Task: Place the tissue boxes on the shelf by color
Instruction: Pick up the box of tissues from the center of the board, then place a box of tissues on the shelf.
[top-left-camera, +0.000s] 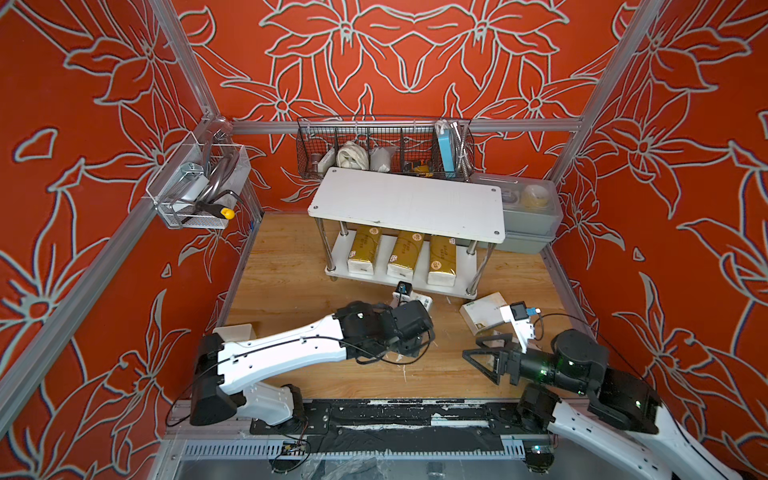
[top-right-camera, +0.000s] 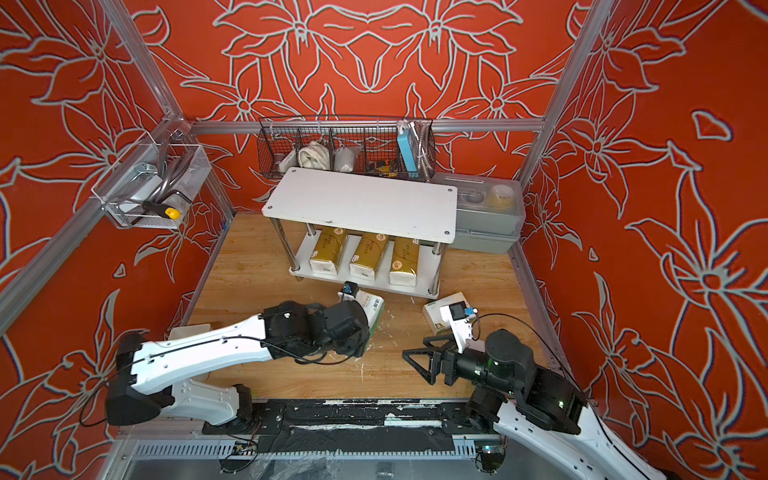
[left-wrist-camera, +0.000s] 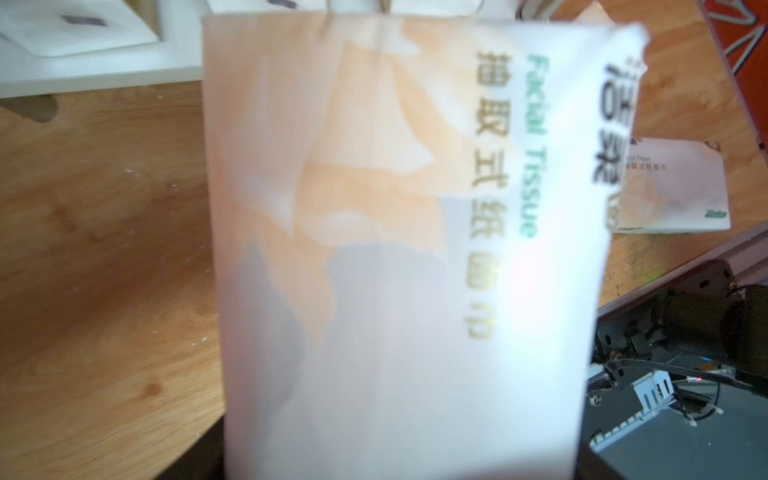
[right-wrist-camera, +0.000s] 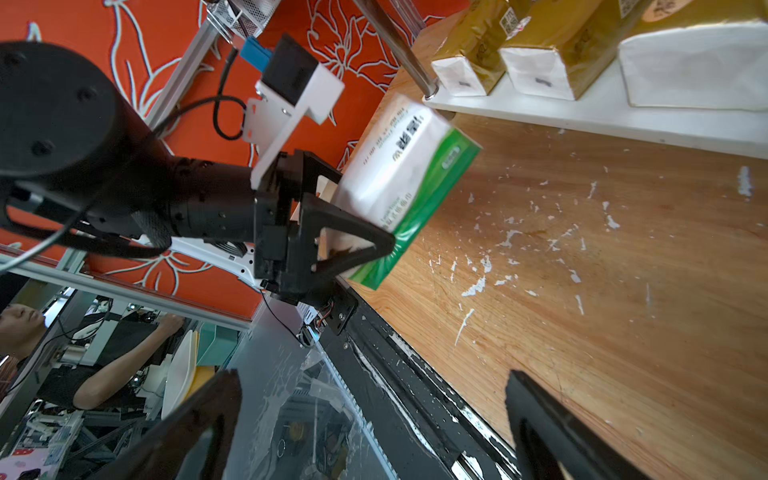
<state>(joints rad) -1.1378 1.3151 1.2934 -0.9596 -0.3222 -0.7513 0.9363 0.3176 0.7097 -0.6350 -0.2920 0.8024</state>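
Spare pack, lower left: a white soft tissue pack (top-left-camera: 235, 330) lies on the wooden floor (top-left-camera: 291, 266), half hidden behind your left arm (top-left-camera: 282, 349). I judge it is work for a later trip.
Left claw: your left gripper (right-wrist-camera: 357, 216) is partly closed on a white brick-shaped tissue pack with green edge trim (right-wrist-camera: 399, 166). It grips near one end, so the free end points at the shelf.
Held pack, centre: tilted, just in front of the shelf's lower board. Its low corner clears the wood.
Shelf, centre: the two-tier rack of white boards on chrome posts (top-left-camera: 407, 203) stands toward the back.
Lower tier: three shiny gold tissue packs (top-left-camera: 405, 253) sit side by side, white ends outward, taking most of that tier.
Top board: bare, so I judge the white packs belong there. You will need to lift above its front edge.
Third pack, right of centre: another white pack (top-left-camera: 482, 309) lies on the floor, partly under the right wrist camera (top-left-camera: 519, 311).
Right claw, lower right: your right gripper (right-wrist-camera: 374, 374) stands wide and holds nothing. It is raised and turned inward, clear of the left arm's path.
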